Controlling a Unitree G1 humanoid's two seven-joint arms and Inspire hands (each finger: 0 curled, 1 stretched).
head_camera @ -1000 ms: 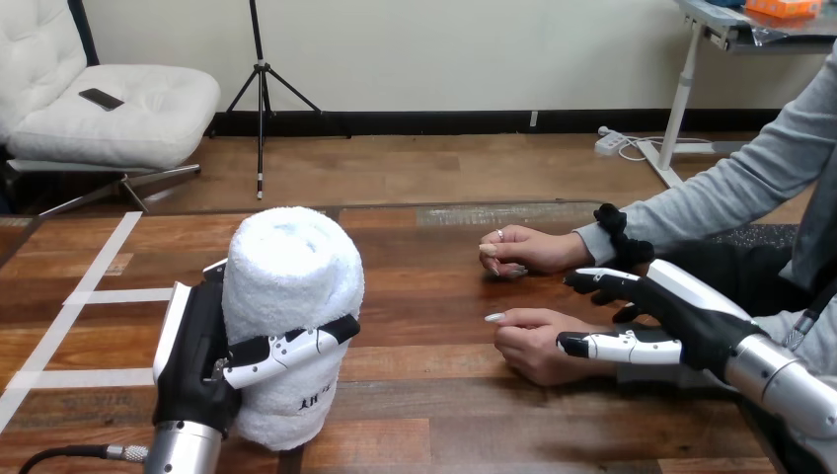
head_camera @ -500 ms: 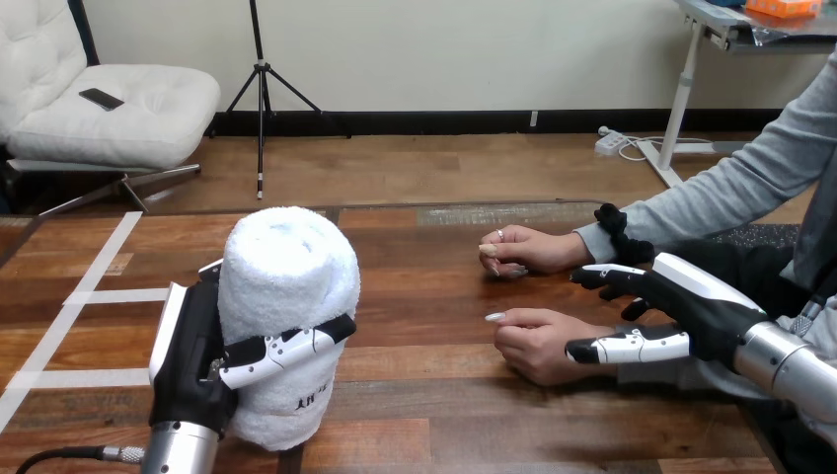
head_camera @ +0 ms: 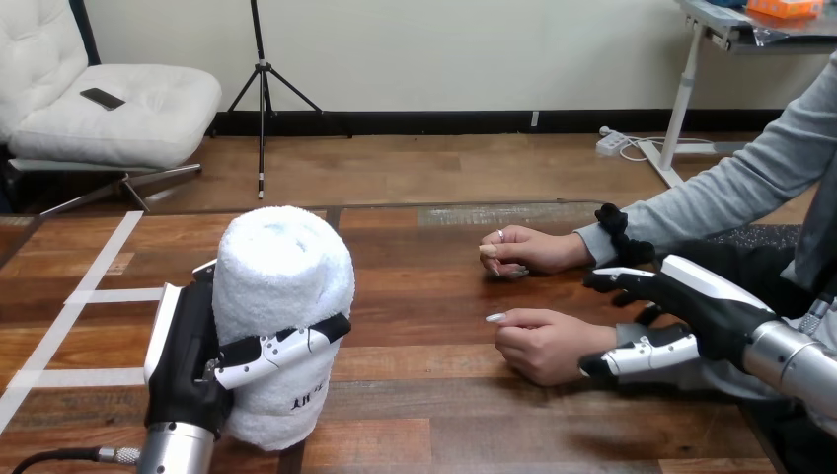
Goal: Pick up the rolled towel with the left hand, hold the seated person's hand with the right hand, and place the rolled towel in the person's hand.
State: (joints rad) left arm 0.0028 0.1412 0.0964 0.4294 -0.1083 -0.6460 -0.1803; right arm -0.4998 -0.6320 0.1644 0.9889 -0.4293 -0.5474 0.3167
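Head view: I see the rolled towel [head_camera: 281, 296], a thick white terry cylinder standing upright, with a small dark print low on its front. My left hand [head_camera: 188, 365] grips it from its left side. The fingers are curled round the roll, and the thumb [head_camera: 281, 348] lies across its front. I cannot tell whether the towel's base rests on the table [head_camera: 424, 415] or sits just above it. Well to the right of the towel, the person's nearer hand [head_camera: 543, 344] lies loosely curled on the wood. The person's farther hand [head_camera: 523, 250] is beyond it, also right of the towel. My right hand [head_camera: 696, 316] is further right again, at the nearer hand's wrist. Its fingers and thumb are spread apart, fingers above the wrist and thumb below. They are not closed round the wrist, and I cannot tell whether they touch it.
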